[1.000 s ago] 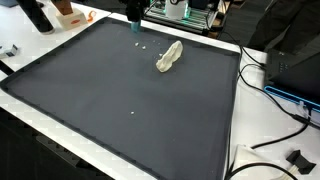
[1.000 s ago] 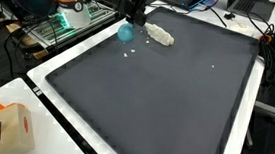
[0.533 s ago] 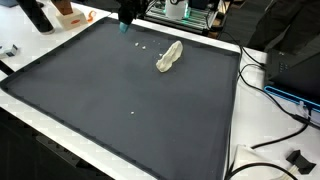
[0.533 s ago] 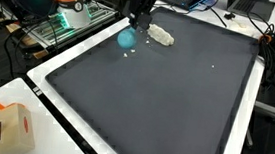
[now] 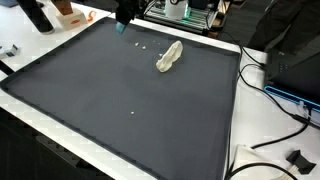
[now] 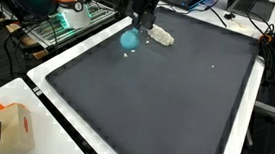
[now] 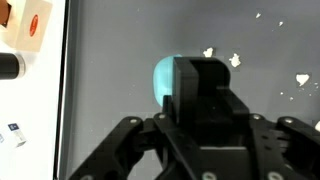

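Observation:
My gripper [image 6: 134, 29] is shut on a light blue rounded object [image 6: 129, 40] and holds it well above the dark mat [image 6: 166, 100], near the mat's far corner. In the wrist view the blue object [image 7: 163, 78] peeks out from behind a black finger [image 7: 205, 95]. A crumpled whitish lump [image 6: 161, 35] lies on the mat beside the gripper, apart from it; it also shows as the whitish lump [image 5: 169, 56]. Small white crumbs [image 5: 143, 44] are scattered on the mat close by. In an exterior view the gripper [image 5: 121, 23] sits at the mat's top edge.
A white table rim [image 5: 120, 150] frames the mat. An orange and white box [image 6: 8, 126] stands off the mat's corner. A dark bottle [image 5: 37, 15] and cables [image 5: 270, 85] lie beyond the mat's edges. Equipment crowds the far side.
The gripper has carried the blue object a short way along the mat's far edge, away from the whitish lump. Nothing else has moved.

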### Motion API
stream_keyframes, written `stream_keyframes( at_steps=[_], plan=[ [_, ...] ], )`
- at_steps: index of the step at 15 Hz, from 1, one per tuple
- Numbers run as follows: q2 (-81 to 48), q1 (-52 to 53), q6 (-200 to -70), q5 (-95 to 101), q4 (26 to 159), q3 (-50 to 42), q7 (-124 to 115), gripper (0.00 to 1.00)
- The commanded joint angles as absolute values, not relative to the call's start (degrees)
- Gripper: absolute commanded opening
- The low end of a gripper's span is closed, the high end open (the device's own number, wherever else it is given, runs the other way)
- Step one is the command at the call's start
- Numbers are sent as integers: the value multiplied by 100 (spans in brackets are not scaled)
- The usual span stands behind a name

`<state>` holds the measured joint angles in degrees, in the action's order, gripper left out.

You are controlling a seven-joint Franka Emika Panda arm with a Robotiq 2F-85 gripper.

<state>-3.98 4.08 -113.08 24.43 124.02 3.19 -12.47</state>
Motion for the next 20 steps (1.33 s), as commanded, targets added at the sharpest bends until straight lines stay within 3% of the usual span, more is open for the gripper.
stream_keyframes(
  at_steps=[1, 2, 3, 20],
  plan=[
    [-399, 419, -11292, 2437, 12389, 312, -1244, 50],
    [-399, 419, -11292, 2437, 12388, 312, -1244, 50],
    [-494, 500, -11063, 2629, 12294, 355, -1582, 25],
    [-1726, 1585, -9189, 3531, 11249, 699, -4869, 25]
  ],
)
